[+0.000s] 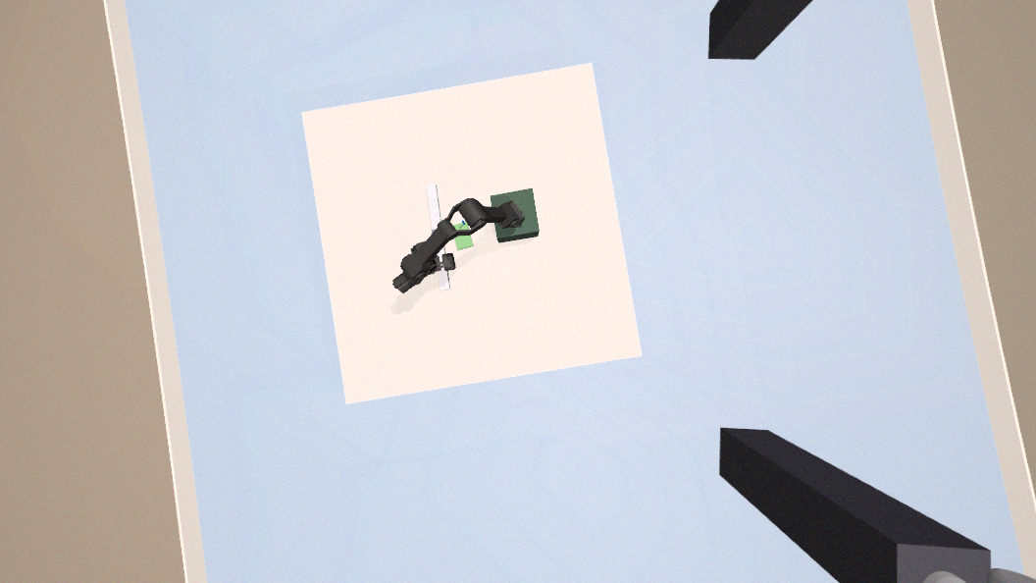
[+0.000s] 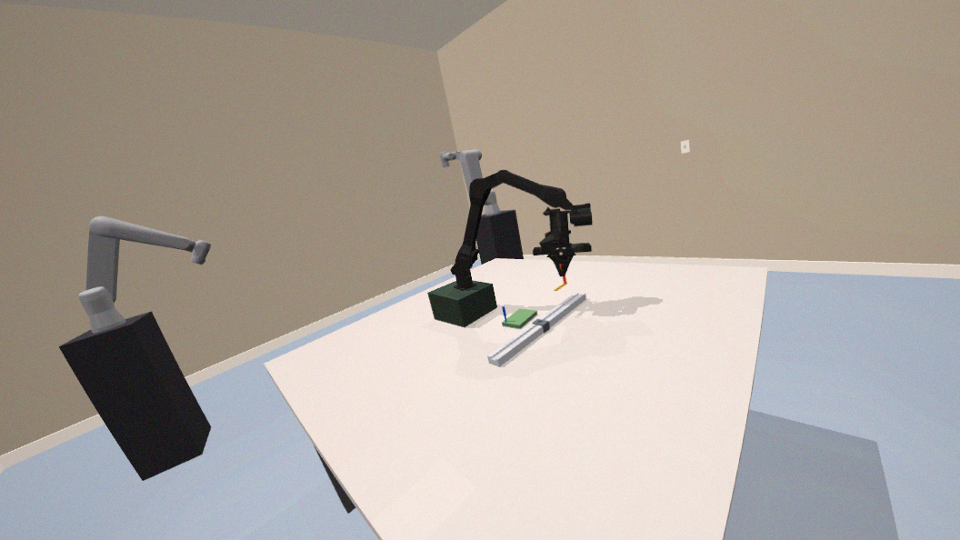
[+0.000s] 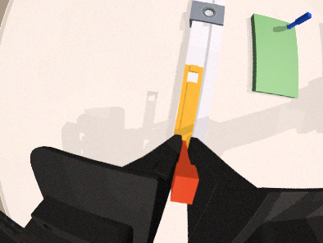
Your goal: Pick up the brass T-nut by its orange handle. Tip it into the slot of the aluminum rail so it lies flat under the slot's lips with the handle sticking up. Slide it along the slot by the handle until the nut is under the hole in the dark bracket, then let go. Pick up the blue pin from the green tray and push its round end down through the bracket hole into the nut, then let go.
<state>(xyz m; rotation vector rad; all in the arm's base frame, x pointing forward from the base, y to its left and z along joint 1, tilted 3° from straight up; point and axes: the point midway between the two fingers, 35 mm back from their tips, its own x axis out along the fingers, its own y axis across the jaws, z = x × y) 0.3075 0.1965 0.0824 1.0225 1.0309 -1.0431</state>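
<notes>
Claw fingers [image 2: 562,274] were closed on the orange handle [image 2: 564,279] [image 3: 184,185], the brass T-nut [image 2: 559,286] [image 3: 188,103] being held above the aluminum rail [image 2: 516,346] [image 3: 201,45]; insertion seemed in hand, with alignment, lowering and tipping into the slot apparently required next.
</notes>
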